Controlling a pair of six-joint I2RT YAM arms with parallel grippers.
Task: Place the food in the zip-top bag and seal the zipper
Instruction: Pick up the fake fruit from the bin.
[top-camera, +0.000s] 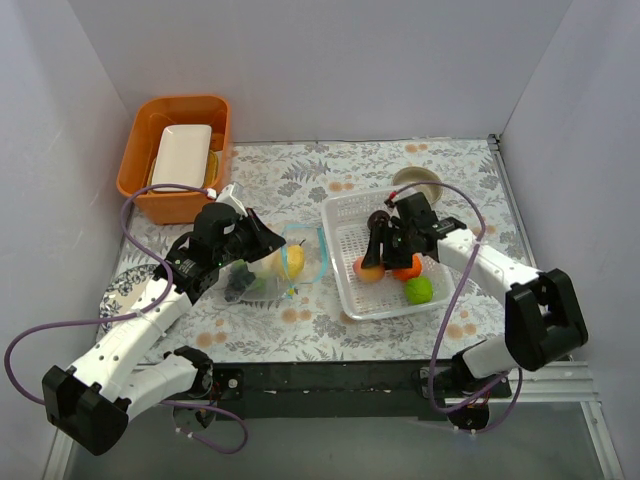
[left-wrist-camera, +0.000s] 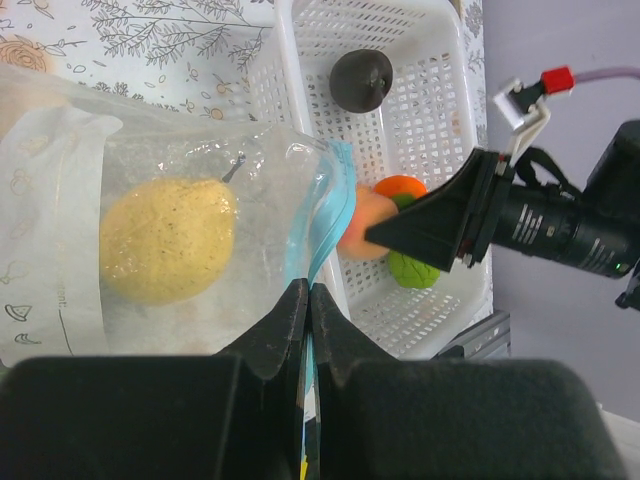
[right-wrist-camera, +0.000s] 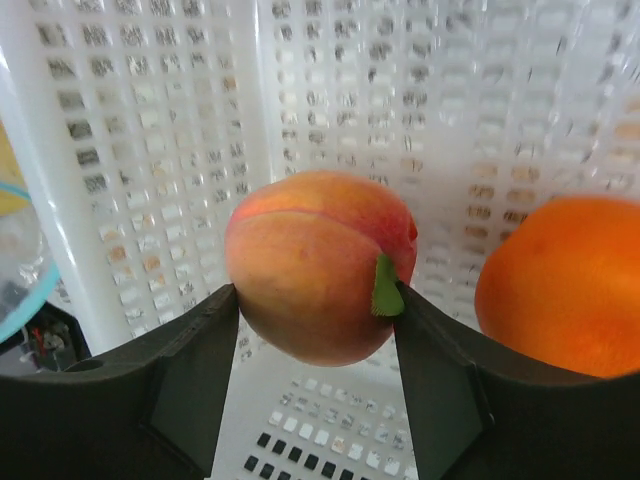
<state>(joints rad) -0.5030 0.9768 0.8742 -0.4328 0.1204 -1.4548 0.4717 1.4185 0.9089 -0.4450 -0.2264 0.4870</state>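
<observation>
1. Though open at the mouth, holds one pear (left-wrist-camera: 167, 240) inside: bag (top-camera: 300, 255), flat on table (top-camera: 300, 180), just left of basket (top-camera: 345, 205), with teal zipper (left-wrist-camera: 335, 200) facing basket.
2. Pinches bag's edge beside zipper, jaws pressed together on the plastic: left gripper (left-wrist-camera: 308, 300).
3. Clamps peach (right-wrist-camera: 320, 265) between both pads (right-wrist-camera: 195, 370), inside basket near its left wall: right gripper (right-wrist-camera: 315, 300). Cannot tell whether peach touches basket floor.
4. Share the basket: orange (right-wrist-camera: 560, 290) just beside peach, green piece (top-camera: 419, 290) near its front, dark plum (left-wrist-camera: 361, 78) toward far end.
5. Stand farther out: orange bin (top-camera: 140, 195) holding white tray (top-camera: 182, 155) at far left, bowl (top-camera: 417, 183) behind basket, plate (top-camera: 118, 295) by left arm.
</observation>
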